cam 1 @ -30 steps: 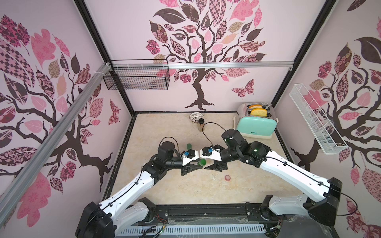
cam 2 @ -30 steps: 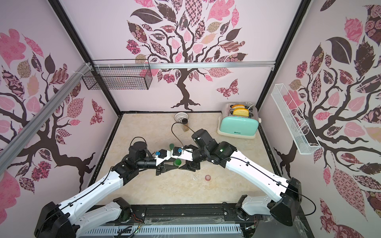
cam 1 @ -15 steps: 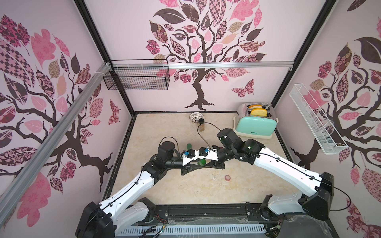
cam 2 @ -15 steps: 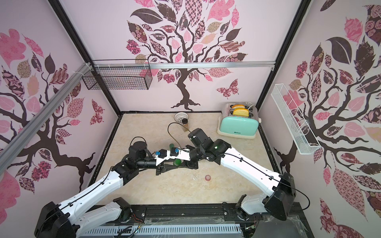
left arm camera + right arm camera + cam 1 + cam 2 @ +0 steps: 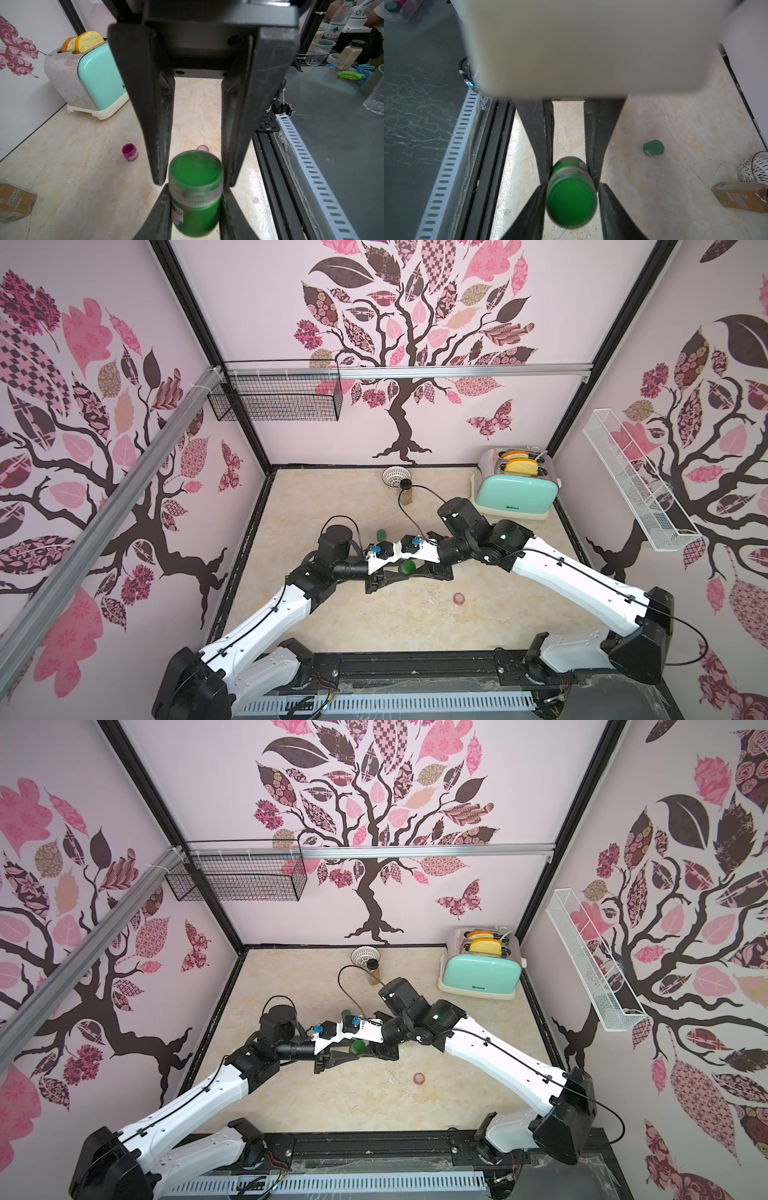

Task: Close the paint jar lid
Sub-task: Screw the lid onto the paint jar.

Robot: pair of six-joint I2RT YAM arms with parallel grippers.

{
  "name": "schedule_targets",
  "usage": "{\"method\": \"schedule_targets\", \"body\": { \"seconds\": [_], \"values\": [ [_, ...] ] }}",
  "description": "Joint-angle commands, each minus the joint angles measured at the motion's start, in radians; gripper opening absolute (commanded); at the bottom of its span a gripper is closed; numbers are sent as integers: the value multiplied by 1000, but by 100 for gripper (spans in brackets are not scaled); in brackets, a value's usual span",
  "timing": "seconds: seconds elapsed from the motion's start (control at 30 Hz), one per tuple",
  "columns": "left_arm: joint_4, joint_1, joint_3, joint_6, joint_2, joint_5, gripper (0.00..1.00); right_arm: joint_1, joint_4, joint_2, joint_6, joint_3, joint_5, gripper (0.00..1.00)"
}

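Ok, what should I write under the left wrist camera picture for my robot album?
The left gripper holds the green paint jar by its lid while the right gripper pinches its body.

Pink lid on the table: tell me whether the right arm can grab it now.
Probably not yet: the right gripper is closed on the green paint jar, which the left gripper grips too. The pink lid itself lies in the open, nothing around it.

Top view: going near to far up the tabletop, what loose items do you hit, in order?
In a top view: pink lid → green paint jar, held → loose green jar → cinnamon jar → white mesh basket. Toaster left out: its depth overlaps the last two.
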Motion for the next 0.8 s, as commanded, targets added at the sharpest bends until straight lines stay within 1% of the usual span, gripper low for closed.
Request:
{"method": "schedule_targets", "body": {
  "seconds": [0.0, 0.07, 0.13, 0.23, 0.3, 0.37, 0.4, 0.43, 0.47, 0.57, 0.67, 0.77],
  "values": [
    [-4, -2, 27, 13, 1, 5, 20, 2, 2, -15, 12, 44, -13, 43],
    [-4, -3, 29, 14, 2, 5, 20, 2, 6, -16, 17, 43, -15, 42],
    [-4, -2, 28, 14, 2, 2, 20, 3, 7, -14, 19, 43, -19, 37],
    [-4, -2, 29, 15, 2, -2, 20, 2, 18, -10, 51, 43, -27, 27],
    [-3, -3, 28, 16, -2, -12, 20, 3, 44, -7, 110, 36, -17, 21],
    [-4, -3, 26, 21, -5, -28, 20, 2, 81, -4, 202, 27, 7, 14],
    [-2, -3, 26, 22, -7, -42, 19, 2, 103, -1, 258, 20, 22, 10],
    [-3, -4, 25, 25, -10, -54, 19, 5, 126, 1, 322, 12, 46, 3],
    [0, -3, 24, 27, -14, -64, 19, 7, 143, 3, 379, 8, 74, 0],
    [18, -6, 15, 28, -27, -102, 18, 27, 170, 6, 541, -1, 194, 0],
    [39, -9, 4, 30, -44, -137, 17, 73, 174, 14, 707, -1, 323, 0],
    [54, -11, -5, 38, -60, -170, 17, 115, 150, 40, 953, 28, 433, 0]
  ]
}}
